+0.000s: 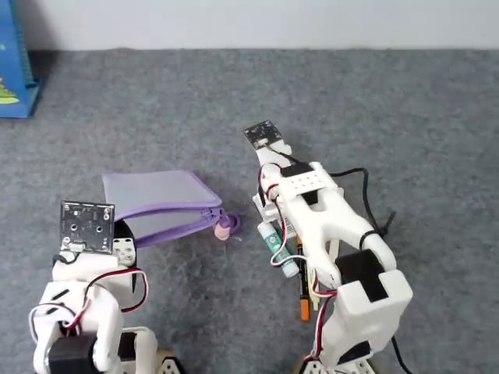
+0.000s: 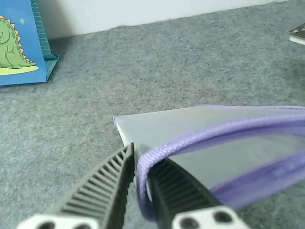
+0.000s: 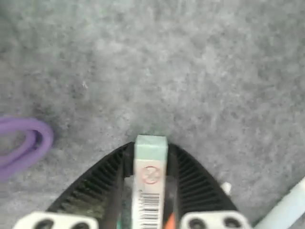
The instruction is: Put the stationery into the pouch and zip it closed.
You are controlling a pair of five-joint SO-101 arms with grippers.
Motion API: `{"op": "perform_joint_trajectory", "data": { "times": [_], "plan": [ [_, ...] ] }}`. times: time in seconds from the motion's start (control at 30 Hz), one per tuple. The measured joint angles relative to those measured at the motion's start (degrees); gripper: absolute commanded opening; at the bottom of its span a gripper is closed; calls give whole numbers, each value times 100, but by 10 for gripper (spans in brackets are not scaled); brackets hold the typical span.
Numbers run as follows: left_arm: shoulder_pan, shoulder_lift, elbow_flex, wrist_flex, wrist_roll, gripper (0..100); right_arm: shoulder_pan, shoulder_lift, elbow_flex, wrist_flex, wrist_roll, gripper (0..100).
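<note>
Found the purple pouch [image 1: 160, 204] flat on the grey desk [image 1: 405, 117], in front of the left arm, zip undone and mouth gaping. Had the left fingers [image 2: 107, 183] pressed together on the pouch's zip edge near one corner, pinching it, with that lip raised off the lower side. Noted a pink pull [image 1: 224, 228] at the zip's other end, toward the right arm.

Had the right fingers [image 3: 97, 183] clamped on a small eraser-like block, green-ended and white-sleeved, lying lengthwise between them with the green end poking past the tips. Had only just gripped the block, low at the desk, near the pull but apart from the pouch; could not tell whether the green end touched the surface. Saw a purple loop [image 3: 26, 143] off to one side in the right wrist view.

Saw an orange pen [image 1: 303, 300] on the desk under the right arm, and a pale pen [image 3: 286, 205] close to the block; could not tell whether the two pens touched. Spotted a blue bag [image 1: 15, 74] with a green dinosaur at the desk's far left, against the wall, well apart from everything else.
</note>
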Motion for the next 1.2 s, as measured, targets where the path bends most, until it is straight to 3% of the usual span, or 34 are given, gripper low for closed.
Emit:
{"op": "perform_joint_trajectory", "data": {
  "times": [0.27,0.67,0.93,1.2],
  "plan": [
    [0,0,18,0,0,13,35,-756,-105,1055,44,8],
    [35,211,-229,0,18,13,-9,-4070,202,1723,-237,8],
    [35,1679,-1125,0,158,13,-782,-5732,202,1741,-853,8],
    [35,2224,-1477,0,369,13,-1697,-6673,396,1301,-1521,8]
  ]
}}
